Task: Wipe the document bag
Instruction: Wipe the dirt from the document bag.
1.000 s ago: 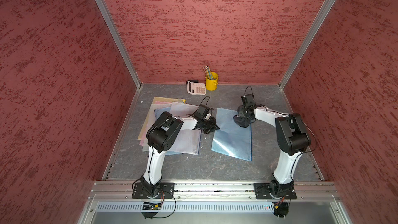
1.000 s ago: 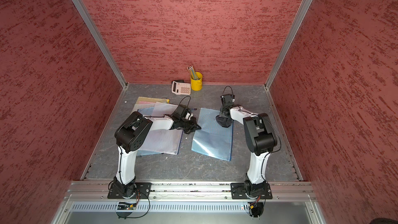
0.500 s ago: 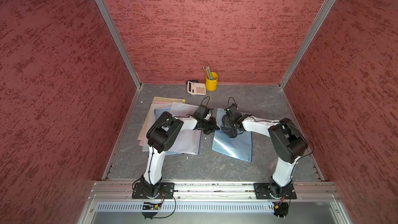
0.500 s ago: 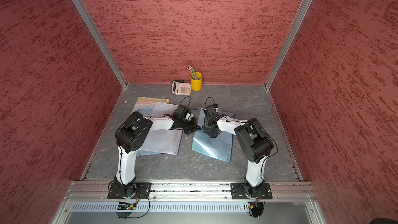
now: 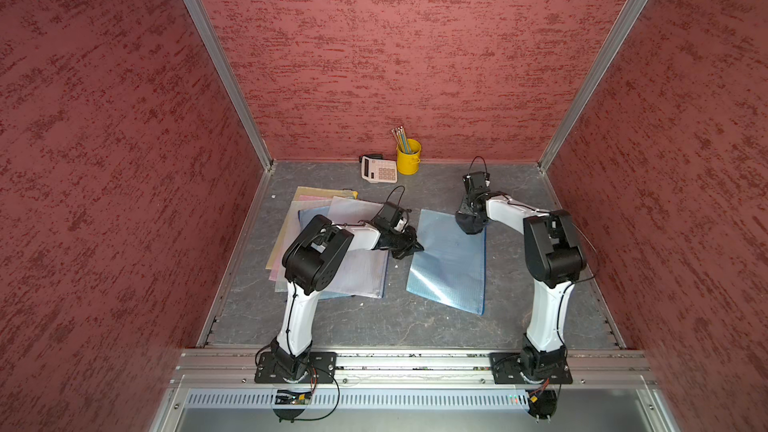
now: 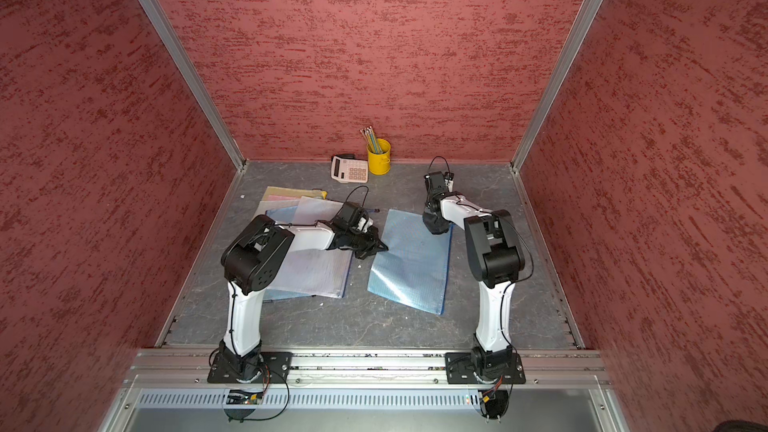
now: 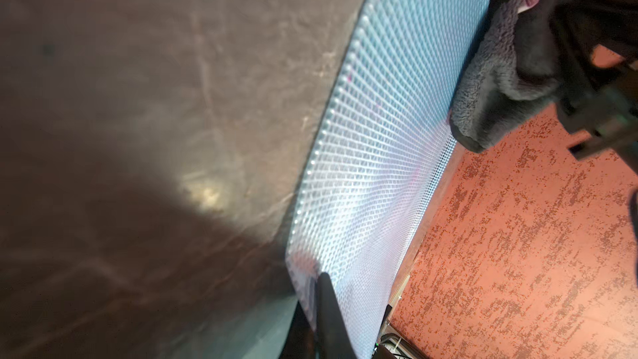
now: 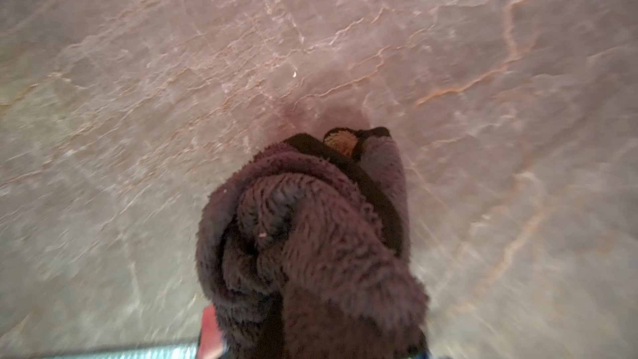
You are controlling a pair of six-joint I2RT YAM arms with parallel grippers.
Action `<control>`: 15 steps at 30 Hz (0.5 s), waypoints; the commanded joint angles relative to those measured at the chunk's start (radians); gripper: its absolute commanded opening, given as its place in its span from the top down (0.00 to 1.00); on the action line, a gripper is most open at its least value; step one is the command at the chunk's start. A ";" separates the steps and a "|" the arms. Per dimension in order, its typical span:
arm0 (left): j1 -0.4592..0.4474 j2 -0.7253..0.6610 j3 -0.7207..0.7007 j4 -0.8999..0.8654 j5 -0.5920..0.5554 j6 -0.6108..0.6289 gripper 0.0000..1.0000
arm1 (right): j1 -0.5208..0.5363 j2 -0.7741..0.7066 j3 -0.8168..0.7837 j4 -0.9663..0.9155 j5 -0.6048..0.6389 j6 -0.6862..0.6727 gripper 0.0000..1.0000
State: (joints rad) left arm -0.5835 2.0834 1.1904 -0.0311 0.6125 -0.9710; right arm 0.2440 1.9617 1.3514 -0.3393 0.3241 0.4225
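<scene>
The cloth (image 5: 469, 224) is back at the bag (image 5: 451, 268)'s far right corner
Right jaws grip it; left jaws shut at the left edge; one wipe looks done

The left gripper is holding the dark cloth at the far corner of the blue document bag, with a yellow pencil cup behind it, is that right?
Wrong side: it is the right gripper that holds the dark cloth, as the right wrist view shows. The rest stands: far corner of the blue document bag, yellow pencil cup behind.
</scene>
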 commanded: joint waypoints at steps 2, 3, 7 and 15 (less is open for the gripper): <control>0.002 0.042 -0.013 -0.090 -0.020 0.018 1.00 | 0.079 -0.258 -0.100 -0.052 -0.087 0.017 1.00; 0.004 0.044 -0.013 -0.086 -0.022 0.015 1.00 | 0.103 -0.298 -0.149 -0.060 -0.116 0.043 1.00; 0.005 0.044 -0.018 -0.076 -0.031 0.002 1.00 | 0.204 -0.368 -0.348 -0.053 -0.146 0.148 1.00; 0.002 0.061 -0.006 -0.071 -0.013 0.001 1.00 | 0.256 -0.274 -0.449 -0.030 -0.118 0.219 1.00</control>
State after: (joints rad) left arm -0.5797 2.0892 1.1927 -0.0315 0.6258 -0.9726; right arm 0.5083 1.6608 0.8856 -0.3553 0.1753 0.6041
